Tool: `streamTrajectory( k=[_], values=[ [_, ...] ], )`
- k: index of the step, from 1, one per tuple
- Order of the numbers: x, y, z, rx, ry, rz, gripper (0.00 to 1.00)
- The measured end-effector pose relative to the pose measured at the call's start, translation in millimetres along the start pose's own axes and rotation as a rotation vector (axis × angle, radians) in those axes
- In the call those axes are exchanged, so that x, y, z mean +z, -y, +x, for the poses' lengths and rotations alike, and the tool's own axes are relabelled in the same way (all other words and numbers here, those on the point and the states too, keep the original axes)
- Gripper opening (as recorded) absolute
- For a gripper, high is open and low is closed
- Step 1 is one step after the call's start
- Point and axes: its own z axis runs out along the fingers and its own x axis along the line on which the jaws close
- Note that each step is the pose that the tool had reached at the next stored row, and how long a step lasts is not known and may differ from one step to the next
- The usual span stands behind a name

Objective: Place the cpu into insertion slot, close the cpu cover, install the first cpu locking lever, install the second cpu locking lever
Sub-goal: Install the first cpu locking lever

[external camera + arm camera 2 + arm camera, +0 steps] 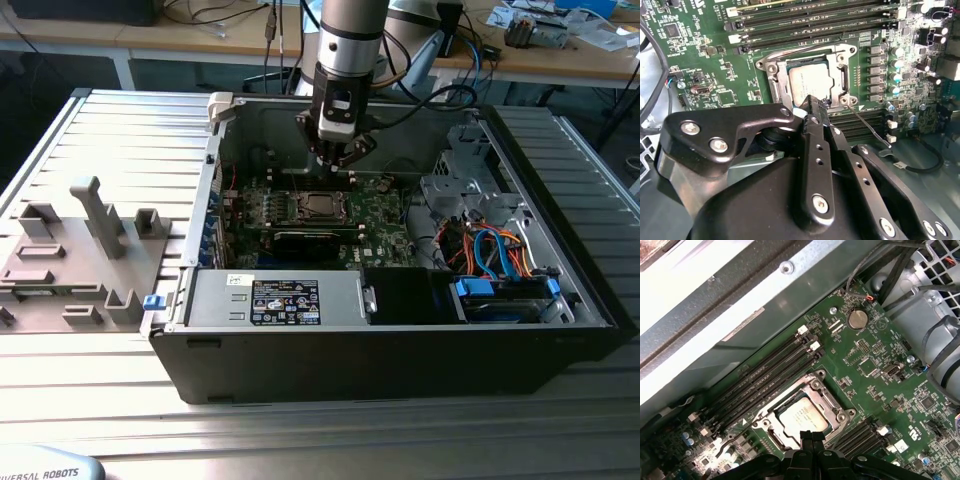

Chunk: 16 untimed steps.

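Note:
The cpu [807, 82] lies flat in the insertion slot on the green board, silvery top up, in both wrist views [802, 417] and small in the exterior view [320, 206]. The cpu cover [776, 87] lies down around it as a silvery frame [785, 402]. One thin locking lever [870, 127] sticks out slantwise from the socket's corner, free of its catch. A second lever [795, 50] runs along the opposite side of the frame. My gripper [815, 107] hangs just above the socket's edge [335, 162], fingers shut together with nothing seen between them.
The board sits deep inside an open computer case [215, 180] with metal walls all round. Long black memory slots [765, 375] flank the socket. A power supply [285, 300], a drive cage [465, 185] and coloured cables [495, 250] fill the case's near and right parts. A grey fixture [90, 240] stands outside at left.

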Motion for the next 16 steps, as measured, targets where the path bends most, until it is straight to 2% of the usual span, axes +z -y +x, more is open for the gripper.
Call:
streamTrajectory(
  k=[16],
  values=[
    [0.0,0.0,0.0,-0.041,0.0027,0.0001,0.11]
  ],
)
